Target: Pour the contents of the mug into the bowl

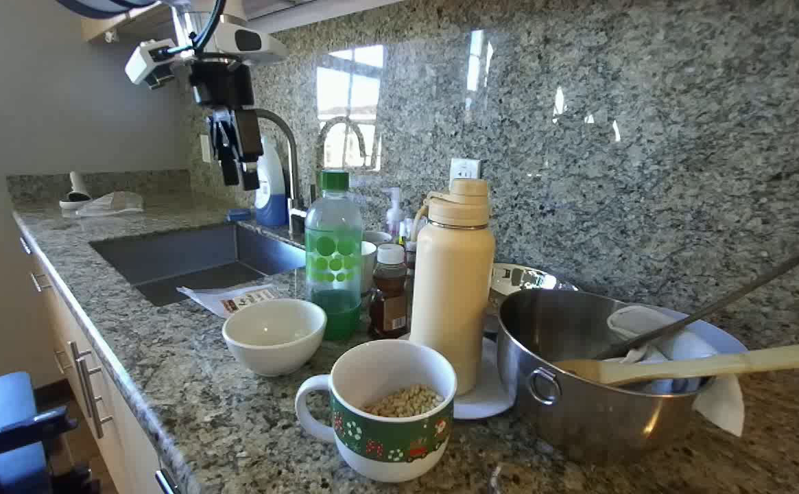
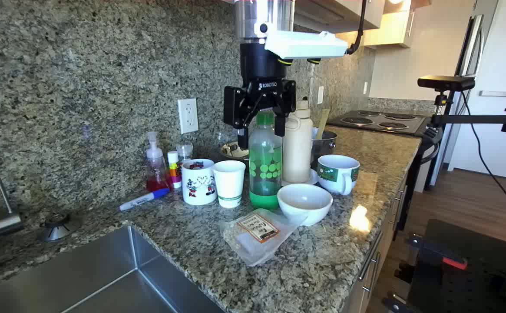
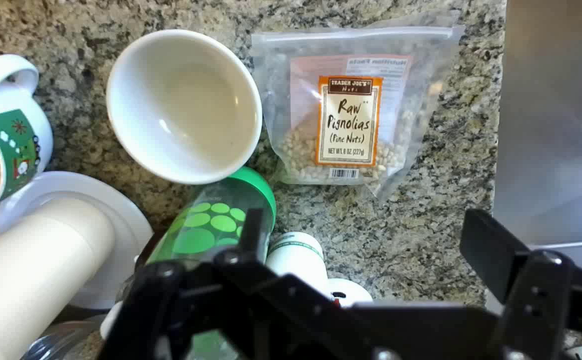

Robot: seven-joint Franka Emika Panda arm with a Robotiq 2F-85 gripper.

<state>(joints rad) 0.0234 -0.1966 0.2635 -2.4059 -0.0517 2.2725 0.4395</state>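
Observation:
The mug [image 1: 389, 446] is white with a green band and stands upright on the counter, holding pine nuts [image 1: 406, 401]. It also shows in an exterior view [image 2: 333, 174] and at the left edge of the wrist view [image 3: 23, 145]. The white bowl [image 1: 269, 353] stands upright and empty beside it; it also shows in an exterior view [image 2: 305, 211] and in the wrist view [image 3: 186, 107]. My gripper [image 1: 241, 180] points down in the air, well above the counter and away from mug and bowl. Its fingers are apart with nothing between them in the wrist view [image 3: 363, 225].
A green-capped bottle [image 1: 334, 274] and a tall cream bottle [image 1: 452, 295] stand close to bowl and mug. A steel pot [image 1: 577, 412] with utensils stands behind the mug. A nut bag [image 3: 348, 120] lies by the bowl, near the sink [image 2: 105, 278]. A paper cup [image 2: 229, 184] stands by the green-capped bottle.

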